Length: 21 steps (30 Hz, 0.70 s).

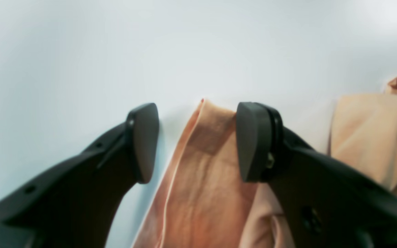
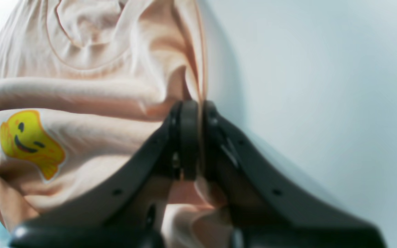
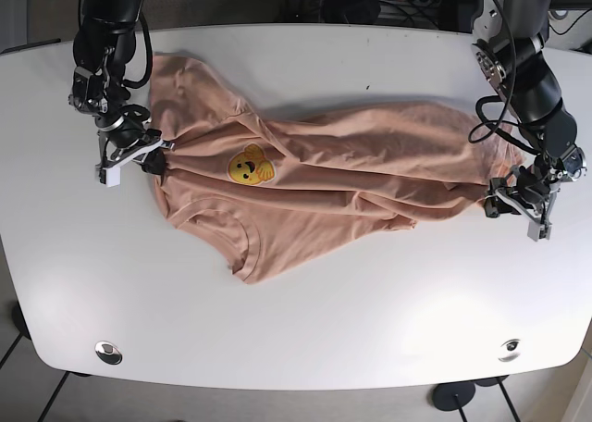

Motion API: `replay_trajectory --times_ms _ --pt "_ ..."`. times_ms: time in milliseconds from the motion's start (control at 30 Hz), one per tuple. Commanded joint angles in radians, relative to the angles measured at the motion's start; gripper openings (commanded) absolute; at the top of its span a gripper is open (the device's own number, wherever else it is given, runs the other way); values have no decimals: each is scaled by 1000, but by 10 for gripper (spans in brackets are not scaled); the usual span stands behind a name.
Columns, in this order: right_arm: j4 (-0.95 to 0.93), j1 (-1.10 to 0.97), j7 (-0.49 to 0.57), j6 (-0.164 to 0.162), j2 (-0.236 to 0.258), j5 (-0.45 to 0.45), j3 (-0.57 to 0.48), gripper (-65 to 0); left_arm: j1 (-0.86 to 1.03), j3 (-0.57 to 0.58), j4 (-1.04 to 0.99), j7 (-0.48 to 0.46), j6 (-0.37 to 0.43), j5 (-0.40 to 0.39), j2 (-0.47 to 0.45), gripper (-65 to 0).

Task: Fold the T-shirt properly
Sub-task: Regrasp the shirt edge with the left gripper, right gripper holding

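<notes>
a: item one, t-shirt [image 3: 351, 163]: peach knit, yellow smiley print [image 3: 250, 167] on the chest. location?

b: lying rumpled across the middle of the white table [image 3: 305, 329], bottom hem toward the left gripper [image 1: 198, 141], collar and sleeves toward the right gripper [image 2: 195, 137]. part doubled over, not flat

a: handling?

b: judged light, soft, limp. no stiffness; it will sag and drag between two holds, and loose layers may slide over each other. not fragile

a: right gripper, state?

b: jaws pressed together, pinching a fold of cloth at the shirt's edge near the sleeve

a: left gripper?

b: jaws spread, a narrow tongue of hem cloth lying between them, one pad seeming to touch it, nothing clamped

a: where to take hold?

b: at seamed edges: hem corner for the left, shoulder or sleeve seam for the right. the stitched edge should slip less than a single layer, and pulling both ends apart should take out the wrinkles
</notes>
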Motion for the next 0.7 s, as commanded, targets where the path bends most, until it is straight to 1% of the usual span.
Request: replay_trajectory --times_ms 33,100,167,267,367,567,633,667,700 --pt "14 7 -3 -5 11 6 3 -631 -28 22 -25 -16 -1 -14 -26 -318" --pt "14 8 -3 -5 11 6 5 -631 -23 110 -26 -13 -1 -17 -26 -318" --pt "14 10 -3 -5 11 7 5 -631 -2 146 -28 -10 -1 -20 -26 -318" --pt "14 11 -1 -5 11 7 5 -631 48 145 -28 -10 -1 -20 -25 -322" --pt "14 10 -1 -5 11 7 6 -631 58 145 -28 -8 -1 -20 -25 -394" --pt "14 7 -1 -5 11 7 6 -631 92 145 -26 -7 -1 -20 -26 -404" --pt "15 7 -1 -5 11 7 6 -631 113 145 -26 18 -1 -20 -28 -407" --pt "15 7 -1 -5 11 7 6 -631 121 145 -26 33 -1 -20 -28 -419" --pt "15 7 -1 -5 11 7 6 -631 124 145 -26 35 -1 -17 -28 -465"
